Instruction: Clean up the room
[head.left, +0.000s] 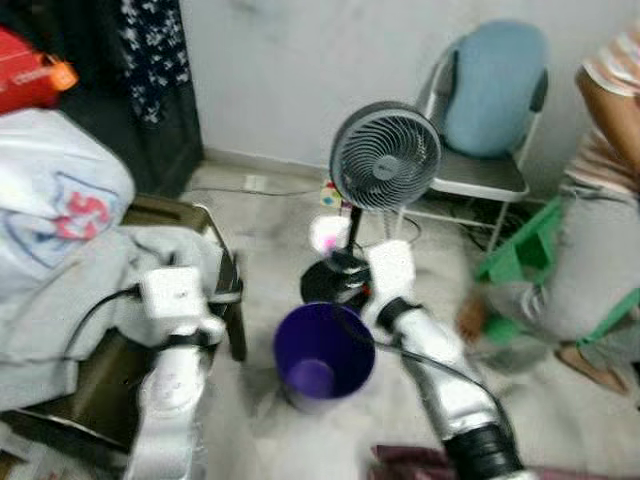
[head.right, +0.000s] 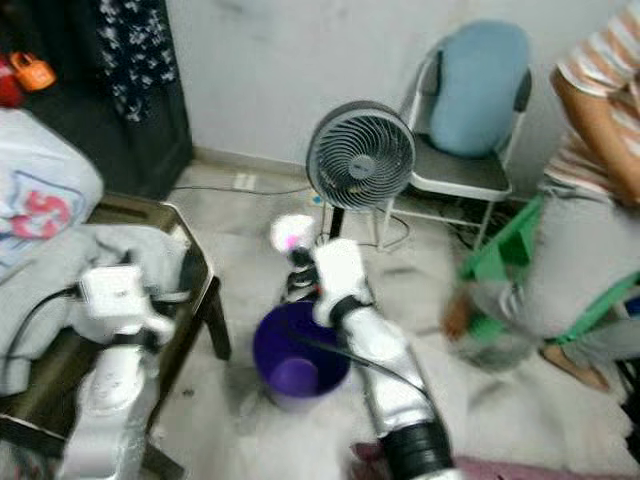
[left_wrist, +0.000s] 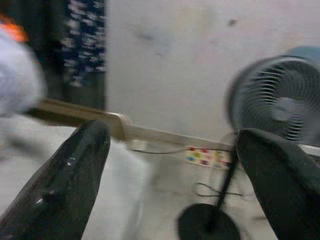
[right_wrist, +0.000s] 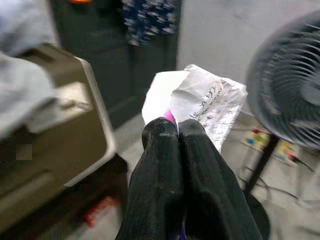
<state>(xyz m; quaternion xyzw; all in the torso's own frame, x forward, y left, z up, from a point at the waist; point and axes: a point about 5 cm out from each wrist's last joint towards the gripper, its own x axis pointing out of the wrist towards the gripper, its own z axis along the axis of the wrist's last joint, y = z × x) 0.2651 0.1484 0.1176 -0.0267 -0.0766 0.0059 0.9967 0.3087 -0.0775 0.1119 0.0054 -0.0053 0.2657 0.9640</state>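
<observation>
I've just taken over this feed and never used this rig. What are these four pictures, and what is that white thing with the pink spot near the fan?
The two wide pictures come from the robot's head, looking down at its own silver arms. The other two come from cameras on its wrists, looking along each claw's black fingers. The right claw is shut on a crumpled paper wrapper, white with a pink patch; that is your white thing. It is held above and just beyond a purple bin on the floor. The left claw is open and holds nothing. Behind stand a grey fan and a folding chair; a person sits at the right.
</observation>
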